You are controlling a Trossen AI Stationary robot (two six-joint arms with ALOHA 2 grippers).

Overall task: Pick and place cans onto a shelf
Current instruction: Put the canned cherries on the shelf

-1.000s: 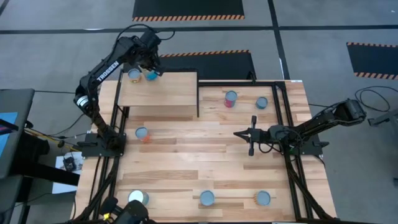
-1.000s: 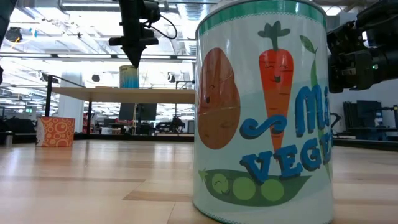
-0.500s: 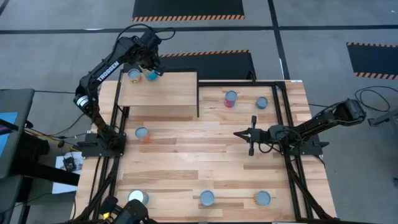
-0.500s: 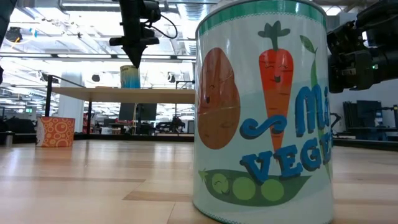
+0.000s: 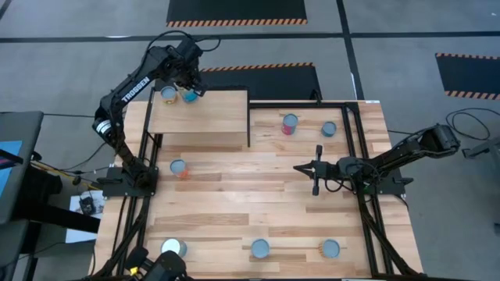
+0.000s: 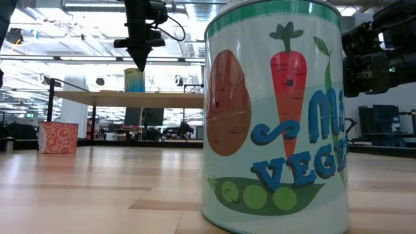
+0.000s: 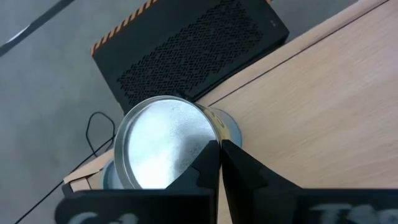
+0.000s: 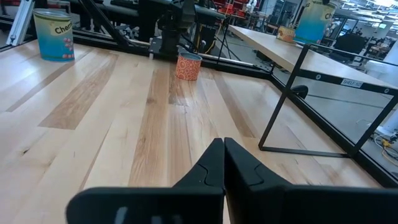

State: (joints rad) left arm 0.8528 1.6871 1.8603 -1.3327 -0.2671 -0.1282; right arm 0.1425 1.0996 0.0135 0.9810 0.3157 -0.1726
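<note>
The light wood shelf stands at the table's far left. Two cans stand at its far left corner: one silver-topped and one with a teal and yellow label. My left gripper is shut and points down right over that corner. In the left wrist view its tips are at the rim of a can's silver top. In the low view the gripper is just above the can. My right gripper is shut and empty over the table's right middle. My left gripper's shut fingertips stand at the rim of the can's top, coming from above. I cannot tell whether they touch it. The can stands upright on the shelf.
Other cans stand on the table: pink and another at the far right, orange in front of the shelf, and three along the near edge, whitish. A black frame borders the table.
</note>
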